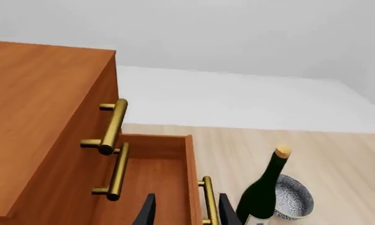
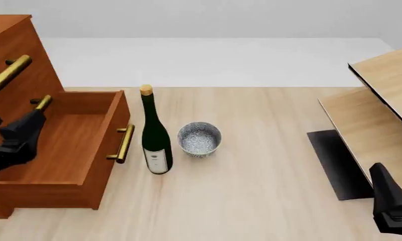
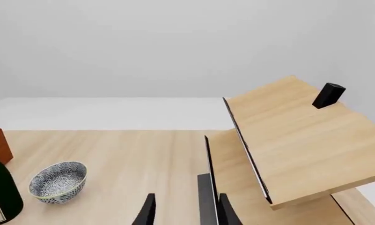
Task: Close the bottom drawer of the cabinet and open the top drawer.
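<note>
The cabinet (image 2: 16, 47) stands at the table's left edge. Its bottom drawer (image 2: 60, 145) is pulled far out, with its brass handle (image 2: 124, 143) facing the bottle. The top drawer is shut, with its handle (image 2: 6, 74) high on the left. It also shows in the left wrist view (image 1: 112, 126), above the middle drawer's handle (image 1: 118, 171). My left gripper (image 2: 25, 128) hovers over the open bottom drawer (image 1: 156, 173), open and empty (image 1: 187, 213). My right gripper (image 2: 388, 201) is open and empty (image 3: 187, 213) at the near right, far from the cabinet.
A dark green wine bottle (image 2: 155, 135) stands upright just right of the bottom drawer's handle. A patterned bowl (image 2: 199, 139) sits beside it. Pale wooden shelf boards (image 2: 381, 100) on a black base (image 2: 335, 163) fill the right side.
</note>
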You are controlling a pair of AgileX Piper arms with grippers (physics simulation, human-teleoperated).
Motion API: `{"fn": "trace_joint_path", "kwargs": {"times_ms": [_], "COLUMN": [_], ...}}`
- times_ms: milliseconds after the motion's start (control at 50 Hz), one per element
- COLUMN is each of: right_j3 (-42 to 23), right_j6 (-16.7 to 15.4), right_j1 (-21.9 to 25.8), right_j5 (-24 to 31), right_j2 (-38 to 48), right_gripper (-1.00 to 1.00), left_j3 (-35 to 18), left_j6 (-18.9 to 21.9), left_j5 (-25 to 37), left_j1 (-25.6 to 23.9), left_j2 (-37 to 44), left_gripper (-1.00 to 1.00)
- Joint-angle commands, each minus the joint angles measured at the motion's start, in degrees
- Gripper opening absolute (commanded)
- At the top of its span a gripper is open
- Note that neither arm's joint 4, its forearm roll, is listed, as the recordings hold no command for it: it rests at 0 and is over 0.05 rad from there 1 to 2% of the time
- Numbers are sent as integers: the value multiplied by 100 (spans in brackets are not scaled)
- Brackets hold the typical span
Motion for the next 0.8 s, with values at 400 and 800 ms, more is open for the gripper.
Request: {"fn": "trace_joint_path", "kwargs": {"times_ms": [400, 800], "right_j3": [-5, -7], "right_j6": [22, 132], "right_j1": [-20, -51], "right_j5": [-20, -161], "right_j2": [33, 231], "right_gripper": [100, 100], "left_j3": [-1568, -1772], "left_j6": [-986, -1928], "left_j5": [978, 1111], "left_j1": [-952, -1602], "left_j2": [2626, 3615], "left_gripper": [100, 100]}}
